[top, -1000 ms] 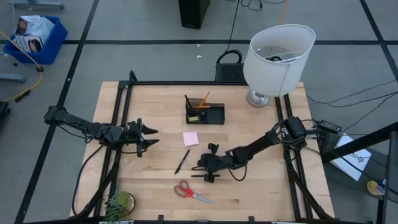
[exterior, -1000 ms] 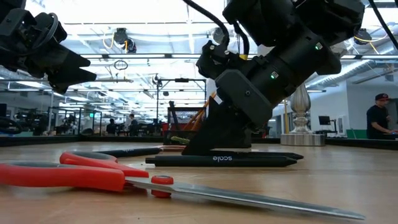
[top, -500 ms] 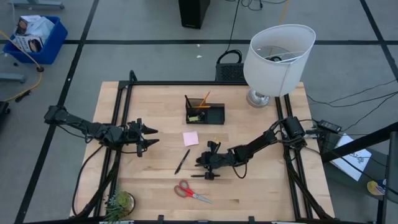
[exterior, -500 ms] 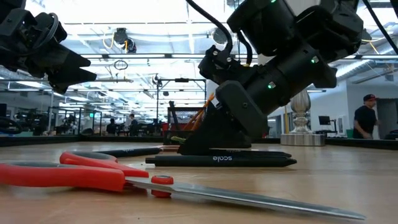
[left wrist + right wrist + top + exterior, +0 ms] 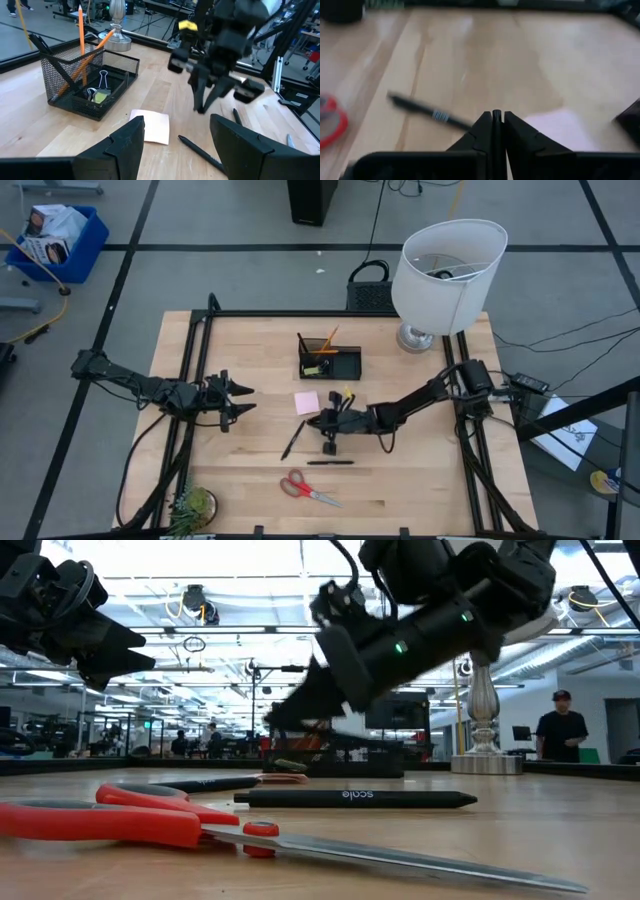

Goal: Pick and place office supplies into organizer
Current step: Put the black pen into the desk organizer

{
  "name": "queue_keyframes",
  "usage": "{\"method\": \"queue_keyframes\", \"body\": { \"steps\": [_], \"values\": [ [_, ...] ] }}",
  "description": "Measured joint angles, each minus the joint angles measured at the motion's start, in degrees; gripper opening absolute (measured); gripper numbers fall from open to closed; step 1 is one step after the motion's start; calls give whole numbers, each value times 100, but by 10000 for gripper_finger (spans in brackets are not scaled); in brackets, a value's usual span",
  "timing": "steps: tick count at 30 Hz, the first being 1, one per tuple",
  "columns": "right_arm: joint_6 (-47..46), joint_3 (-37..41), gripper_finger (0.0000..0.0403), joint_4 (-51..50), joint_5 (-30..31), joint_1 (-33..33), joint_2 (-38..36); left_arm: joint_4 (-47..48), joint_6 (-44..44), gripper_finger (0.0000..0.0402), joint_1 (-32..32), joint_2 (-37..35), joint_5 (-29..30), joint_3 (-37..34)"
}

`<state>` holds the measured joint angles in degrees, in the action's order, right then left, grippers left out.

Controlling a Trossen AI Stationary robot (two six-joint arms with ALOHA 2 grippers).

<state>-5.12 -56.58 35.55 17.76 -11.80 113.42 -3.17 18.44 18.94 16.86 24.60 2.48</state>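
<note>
At frame centre, pencils are already stood in the organizer (image 5: 329, 362); scissors (image 5: 309, 489), two pens (image 5: 293, 439) and sticky-note pad (image 5: 307, 402) remain on the tabletop (image 5: 420, 490). Right gripper (image 5: 322, 424) is pinched on something thin and dark; left gripper (image 5: 245, 399), spread, waits mid-left.

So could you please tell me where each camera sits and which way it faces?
High: overhead, looking straight down; both arms, organizer.
Low: at tabletop height, looking level across; scissors nearest, right hand above.
Left wrist: on the left arm, facing the organizer; own open fingers.
Right wrist: facing the table; own shut fingers.
High and low views share the scissors.
</note>
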Motion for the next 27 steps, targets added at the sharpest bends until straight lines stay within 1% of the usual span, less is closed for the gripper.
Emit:
{"method": "queue_keyframes", "body": {
  "steps": [6,14,17,19,22,27],
  "values": [
    [434,-5,33,788,9,377,-236,1,0,230,0,2,0,0],
    [1648,-7,29,2486,0,983,-240,1,71,230,0,0,0,0],
    [1805,-7,33,3005,-7,1254,-240,1,73,230,0,0,0,0],
    [1710,-7,33,3218,-201,1475,-240,0,45,230,0,1,12,0],
    [1535,-7,30,3480,-772,1810,-240,-3,37,230,0,0,163,0],
    [1392,-7,28,3903,-1209,2228,-240,-8,87,230,0,1,254,2]
  ]
}}
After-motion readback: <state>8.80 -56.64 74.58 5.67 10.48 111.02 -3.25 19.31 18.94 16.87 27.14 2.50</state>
